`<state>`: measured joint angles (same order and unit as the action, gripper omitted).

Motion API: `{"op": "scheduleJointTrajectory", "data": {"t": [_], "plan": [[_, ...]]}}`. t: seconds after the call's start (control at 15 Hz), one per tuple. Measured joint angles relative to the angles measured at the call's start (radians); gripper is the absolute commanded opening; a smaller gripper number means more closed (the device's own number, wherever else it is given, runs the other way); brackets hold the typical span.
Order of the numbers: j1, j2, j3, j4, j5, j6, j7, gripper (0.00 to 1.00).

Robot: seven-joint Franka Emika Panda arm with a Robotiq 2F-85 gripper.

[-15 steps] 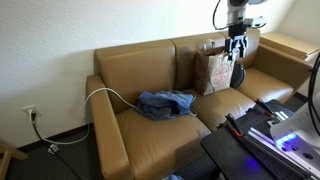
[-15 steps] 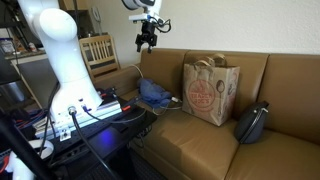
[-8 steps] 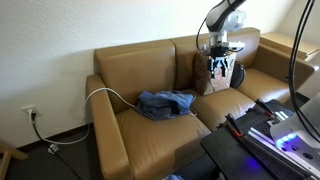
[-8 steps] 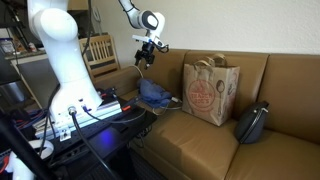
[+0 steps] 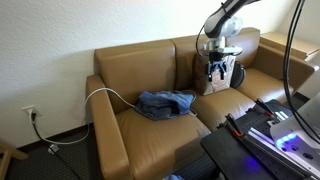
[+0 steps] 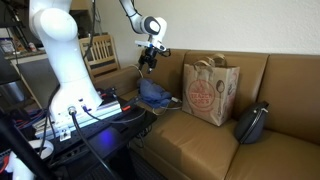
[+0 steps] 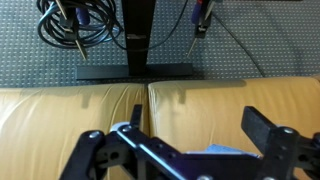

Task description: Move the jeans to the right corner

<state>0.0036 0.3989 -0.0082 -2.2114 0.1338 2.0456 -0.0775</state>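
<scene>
Blue crumpled jeans (image 5: 165,102) lie below the black tool (image 6: 147,62), fingers (image 7: 262,128) apart. The brown paper bag's (image 6: 208,90) red print reads TRADER JOE'S.

Tan leather sofa (image 5: 130,70), three seat cushions; seam between two of them runs vertically in the wrist view (image 7: 147,100).

Brown paper bag (image 6: 208,90) with red print and handles: upright on the seat, leaning against the backrest near the middle of the sofa.

Dark bag (image 6: 252,122): on the seat, just beside the paper bag, toward the far end of the sofa.

White cable (image 5: 105,93): arcs over the sofa arm onto the seat.

Wall outlet (image 5: 29,113) low on the white wall; black cord (image 5: 50,145) trails from it over the carpet.

Wooden chair (image 6: 97,52) beyond the sofa arm.

Wrist view: grey carpet (image 7: 260,40), coiled black cables (image 7: 70,20), black stand base (image 7: 135,70) at the sofa's front edge.
</scene>
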Motion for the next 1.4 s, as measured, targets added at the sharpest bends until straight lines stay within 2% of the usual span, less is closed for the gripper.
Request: {"op": "scheduleJointTrajectory", "data": {"t": [0.27,0.47,0.6,0.8,0.93,1.27,1.4], "plan": [[-0.021,0.149,-0.005,0.046,0.017,0.063,0.025,1.0],[-0.014,0.32,0.018,0.113,0.056,0.184,0.083,1.0],[0.017,0.448,0.031,0.181,0.056,0.263,0.164,1.0],[0.085,0.62,0.03,0.315,0.056,0.29,0.31,1.0],[0.107,0.669,0.026,0.371,0.056,0.289,0.359,1.0],[0.123,0.685,0.005,0.391,0.042,0.286,0.401,1.0],[0.153,0.729,-0.021,0.411,0.034,0.336,0.443,1.0]]}}
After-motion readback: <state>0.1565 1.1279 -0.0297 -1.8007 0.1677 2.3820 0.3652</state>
